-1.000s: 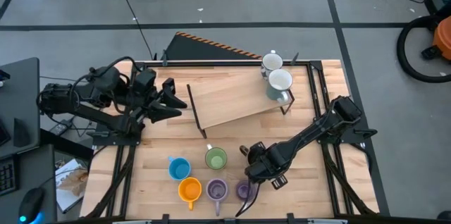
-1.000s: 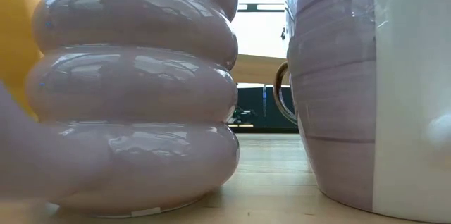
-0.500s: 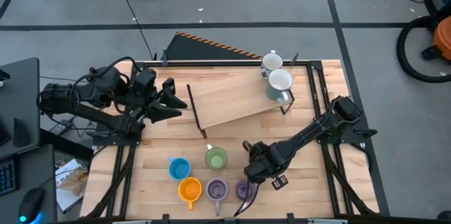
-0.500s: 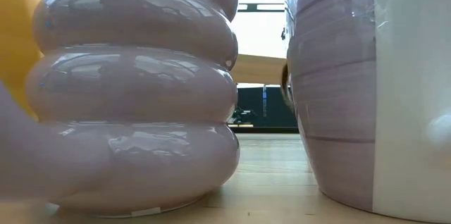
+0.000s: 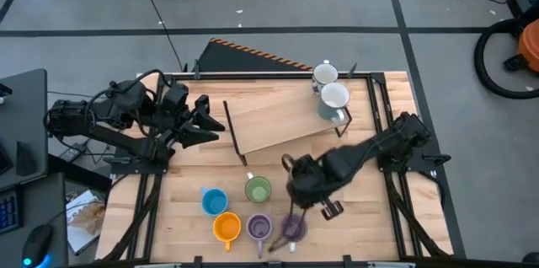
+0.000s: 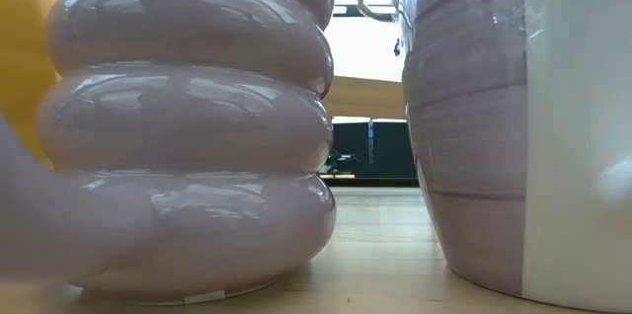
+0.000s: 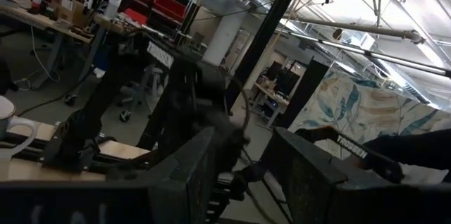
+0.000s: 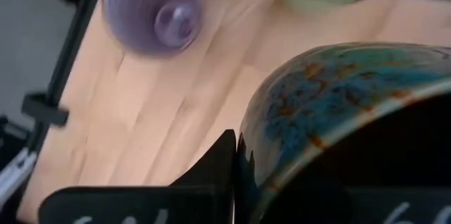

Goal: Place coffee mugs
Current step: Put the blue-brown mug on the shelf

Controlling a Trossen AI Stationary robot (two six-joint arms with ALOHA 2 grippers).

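A dark brown glazed mug with blue-green mottling (image 8: 338, 111) is held clamped in the right gripper (image 5: 305, 185), lifted clear of the wooden table (image 5: 370, 226) just beside the green mug (image 5: 258, 189). The raised wooden shelf (image 5: 282, 123), where two pale mugs (image 5: 331, 91) are already set, lies away from the fingers toward the table's far side (the right arm is judged nearer). The left gripper (image 5: 205, 122) waits beside the shelf's left end, its fingers parted around nothing.

Two dark jointed arms, black cables, black fingers (image 7: 310, 175).
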